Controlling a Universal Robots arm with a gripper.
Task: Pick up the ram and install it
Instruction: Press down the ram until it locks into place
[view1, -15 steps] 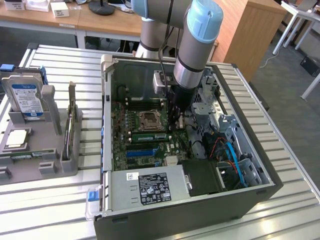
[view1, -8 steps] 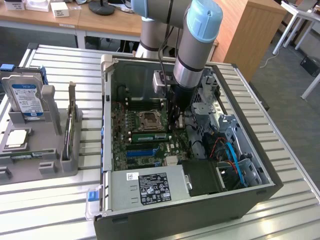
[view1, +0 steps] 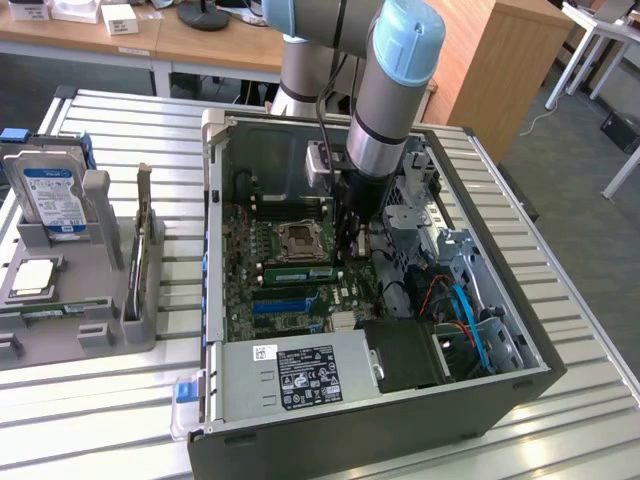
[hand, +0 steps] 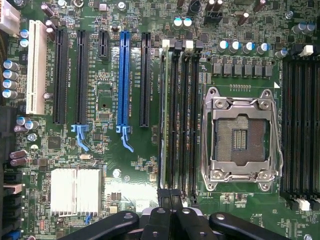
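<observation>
Ram (hand: 163, 117) seated edge-up in slot beside empty CPU socket (hand: 241, 137), inside open case (view1: 215, 250). Likely light, stiff, fragile; best gripped by long edges, clear of chips. End effector (hand: 172, 215) closed over the stick's end, pointing straight down from the near-vertical arm.

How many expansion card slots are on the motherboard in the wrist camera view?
6, side by side: one white slot, three long black slots, one short black slot, one blue slot. Others may be hidden.
</observation>
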